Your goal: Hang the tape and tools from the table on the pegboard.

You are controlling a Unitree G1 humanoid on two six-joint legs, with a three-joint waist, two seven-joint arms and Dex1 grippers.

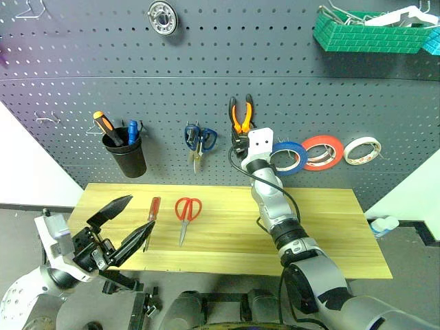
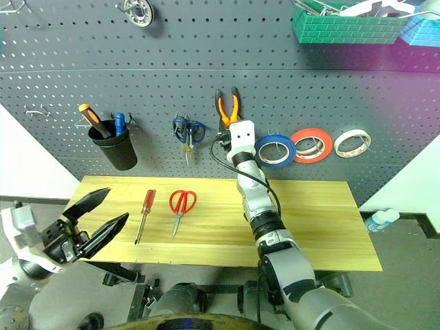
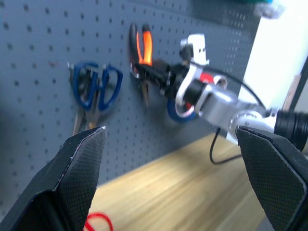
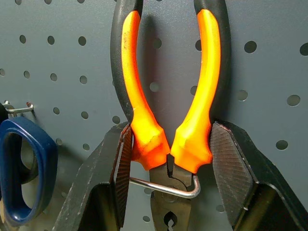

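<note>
Overhead, the head views showed the pegboard [image 1: 206,75] rising behind the table [image 1: 330,227]. The right gripper [image 1: 240,146] was stretched up to the board, at the lower ends of the pliers [image 1: 241,114], which sat against the panel with handles upward. Just beside the arm hung the blue tape [image 1: 292,157], then a red-orange roll [image 1: 322,152] and a white roll [image 1: 362,150] in a row. Blue-handled scissors [image 1: 199,139] hung to the left of the pliers, and further left a black cup [image 1: 126,152] held an orange-and-black screwdriver [image 1: 108,128]. On the table lay the red-handled scissors [image 1: 187,211] and, just beside them, the slim red screwdriver [image 1: 152,214] (both flat, apart from each other). The left gripper [image 1: 126,223] hung at the near left corner of the table, its two fingers spread wide and holding nothing.

Through the left wrist view, the wide-apart black fingers [image 3: 77,178] framed the blue-handled scissors, the pliers and the right arm reaching to the board.

In the right wrist view, the pliers' orange handles narrowed between the two ribbed pads [image 4: 122,166], which pressed against them from both sides, so the right gripper was closed on the pliers. A bent metal hook [image 4: 166,188] passed across the tool's dark neck just below the handles.
</note>
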